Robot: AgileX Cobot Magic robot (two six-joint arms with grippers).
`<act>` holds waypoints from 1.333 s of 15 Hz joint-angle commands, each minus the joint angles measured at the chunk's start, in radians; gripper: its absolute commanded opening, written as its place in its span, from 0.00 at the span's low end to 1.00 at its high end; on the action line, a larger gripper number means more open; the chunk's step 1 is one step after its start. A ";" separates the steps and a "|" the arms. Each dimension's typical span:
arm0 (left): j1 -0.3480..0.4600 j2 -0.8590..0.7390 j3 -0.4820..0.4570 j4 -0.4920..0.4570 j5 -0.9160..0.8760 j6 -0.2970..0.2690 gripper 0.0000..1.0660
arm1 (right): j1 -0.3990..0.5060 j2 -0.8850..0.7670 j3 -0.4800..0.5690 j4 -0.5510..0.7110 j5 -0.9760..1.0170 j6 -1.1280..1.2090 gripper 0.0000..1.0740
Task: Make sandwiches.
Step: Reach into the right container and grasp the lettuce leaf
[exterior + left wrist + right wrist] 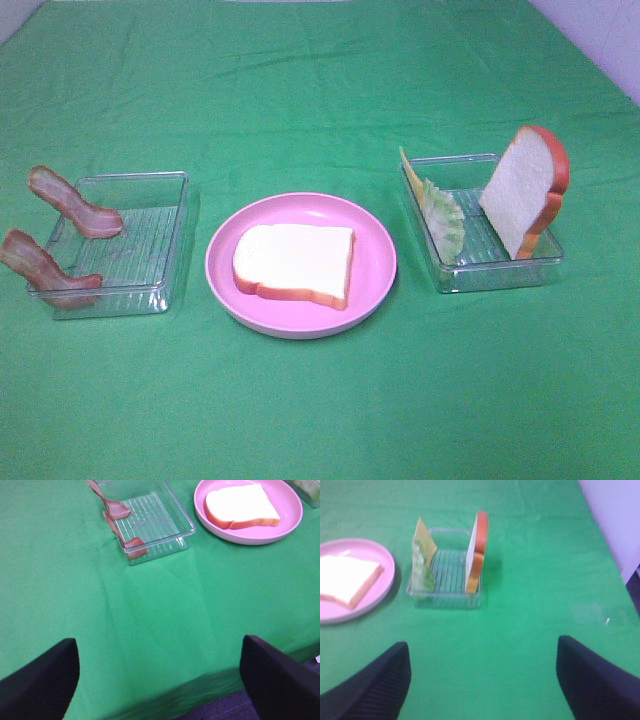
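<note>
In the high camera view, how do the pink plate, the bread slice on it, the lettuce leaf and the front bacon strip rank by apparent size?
1. pink plate
2. bread slice on the plate
3. lettuce leaf and front bacon strip look about alike, so I leave them unranked.

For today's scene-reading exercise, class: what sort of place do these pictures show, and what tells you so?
Probably a staged robot test table, not a real kitchen: a plain green cloth covers it, a toy bread slice lies on a pink plate, and bacon strips drape over a clear tray.
</note>
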 commanded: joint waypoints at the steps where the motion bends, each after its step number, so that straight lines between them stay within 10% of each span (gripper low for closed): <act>1: -0.005 -0.013 0.005 0.000 0.019 0.007 0.77 | -0.006 0.033 -0.011 0.026 -0.181 0.005 0.71; 6: -0.005 -0.030 0.063 0.000 -0.178 0.030 0.77 | -0.006 0.379 -0.030 0.104 -0.383 0.017 0.71; 15: -0.005 -0.029 0.059 0.000 -0.179 0.034 0.77 | 0.000 1.189 -0.475 0.257 -0.055 -0.130 0.60; 20: -0.005 -0.029 0.059 0.000 -0.179 0.034 0.77 | 0.224 1.445 -0.685 0.177 0.039 0.006 0.60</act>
